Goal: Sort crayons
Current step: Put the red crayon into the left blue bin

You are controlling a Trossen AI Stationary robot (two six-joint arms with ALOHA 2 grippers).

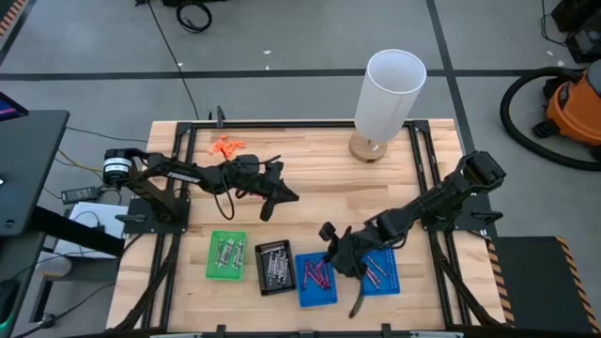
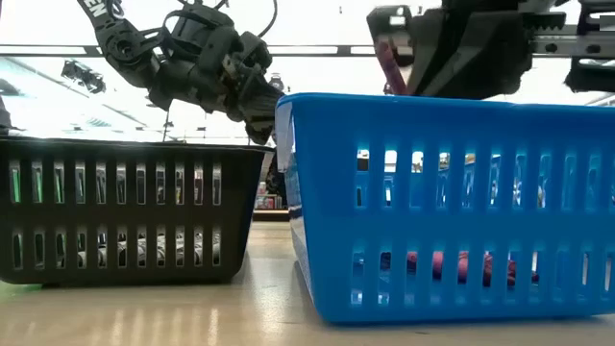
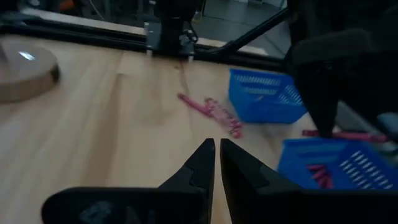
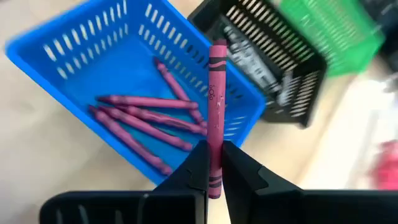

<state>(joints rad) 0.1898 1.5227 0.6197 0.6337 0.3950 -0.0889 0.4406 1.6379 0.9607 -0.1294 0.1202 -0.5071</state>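
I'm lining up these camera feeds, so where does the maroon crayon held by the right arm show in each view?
High view: hidden under the right gripper, not visible.
Low view: held crayon top centre-right, above the blue tray.
Left wrist view: cannot tell.
Right wrist view: upright at centre, between the fingers.
Shared landmark: the blue tray.

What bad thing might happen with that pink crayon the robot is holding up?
The right gripper pinches the maroon crayon only near its lower end, so it might tip or slip out. It hangs near the rim of the blue tray, next to the black tray of grey crayons, so a badly aimed drop might land on the table or among the wrong colour.
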